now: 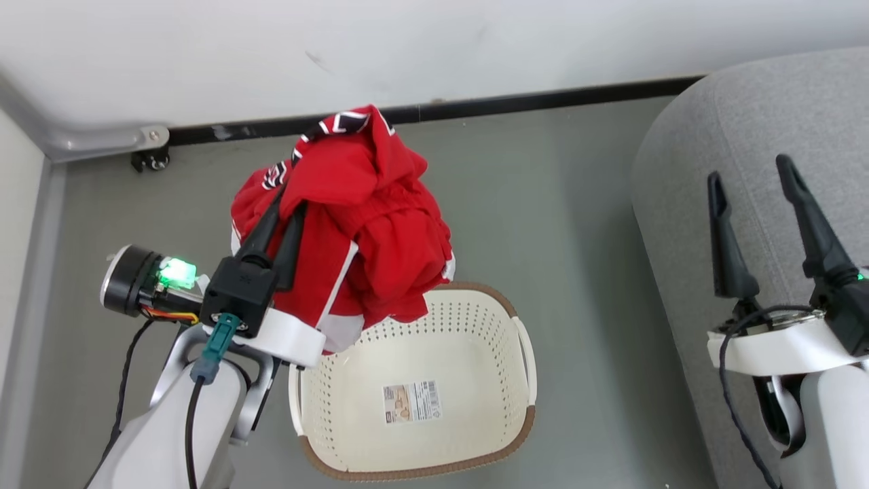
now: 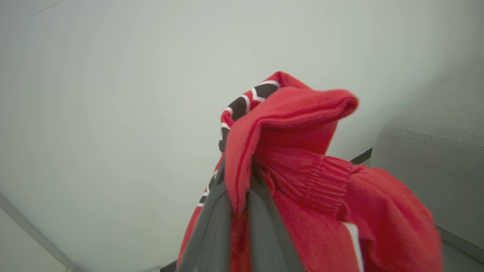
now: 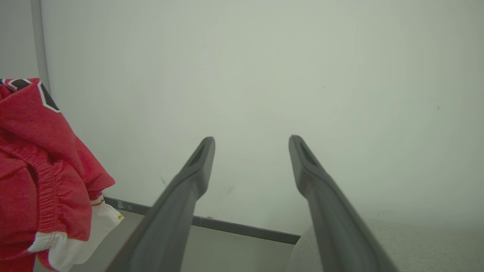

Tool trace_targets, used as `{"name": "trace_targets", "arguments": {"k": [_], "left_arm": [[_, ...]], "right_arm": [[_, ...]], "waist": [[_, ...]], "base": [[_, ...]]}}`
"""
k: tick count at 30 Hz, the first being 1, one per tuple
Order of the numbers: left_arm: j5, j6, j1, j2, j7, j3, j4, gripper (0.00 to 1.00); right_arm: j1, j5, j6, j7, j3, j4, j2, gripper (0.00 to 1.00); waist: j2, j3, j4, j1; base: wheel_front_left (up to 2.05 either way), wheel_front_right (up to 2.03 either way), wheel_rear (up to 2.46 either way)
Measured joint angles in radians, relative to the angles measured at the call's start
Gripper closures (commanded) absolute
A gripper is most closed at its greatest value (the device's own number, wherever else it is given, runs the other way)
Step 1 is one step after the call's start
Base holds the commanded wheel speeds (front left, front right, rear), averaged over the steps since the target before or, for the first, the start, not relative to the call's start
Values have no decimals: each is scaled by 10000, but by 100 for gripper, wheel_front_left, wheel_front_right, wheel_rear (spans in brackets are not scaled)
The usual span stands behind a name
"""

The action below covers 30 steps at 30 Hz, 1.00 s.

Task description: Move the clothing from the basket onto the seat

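1. Dark grey fingers of the left gripper (image 1: 288, 204) are pressing together on a fold of the clothing (image 1: 366, 210), pinching the red cloth between them.
2. Seen from the left wrist, that gripper (image 2: 238, 177) is squeezing a ridge of the clothing (image 2: 302, 158) tightly, and the cloth is spilling over and to the right of the fingers.
3. The clothing is hanging from this grip in a bunched red mass, with white trim stripes showing low down and black-and-white lettering showing at the top.
4. Its lower edge is dangling over the far left rim of the basket (image 1: 523, 367); whether it is touching the rim cannot be told.
5. The basket, cream-white with a brown rim, is sitting on the grey floor (image 1: 577, 204) just beside the left arm, and a barcode sticker (image 1: 411, 402) is lying on its bottom.
6. The right gripper (image 1: 748, 168) is holding its two fingers spread wide with nothing between them; from its own wrist, the gripper (image 3: 252, 139) is pointing at the pale wall (image 3: 264, 68), and the clothing (image 3: 34, 158) is showing at the left edge.
7. The light-grey seat (image 1: 747, 122) is lying under the right gripper, to the right of the basket, with a strip of floor between them.
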Motion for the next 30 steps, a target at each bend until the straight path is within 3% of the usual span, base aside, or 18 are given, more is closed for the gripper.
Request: {"name": "trace_targets", "arguments": {"k": [8, 18, 30], "left_arm": [[-562, -433, 438, 6, 0, 46, 228, 100], [-1005, -644, 880, -61, 0, 180, 276, 100], [-1480, -1459, 1011, -50, 2, 180, 82, 100]], "right_arm": [[429, 46, 0, 0, 207, 291, -42, 0], [706, 359, 0, 48, 823, 474, -77, 0], [846, 763, 0, 504, 2353, 568, -909, 0]], "waist": [[0, -716, 2, 0], [0, -1432, 4, 0], [0, -2176, 116, 0]], "base": [[0, 0, 0], [0, 0, 0], [0, 0, 0]]}}
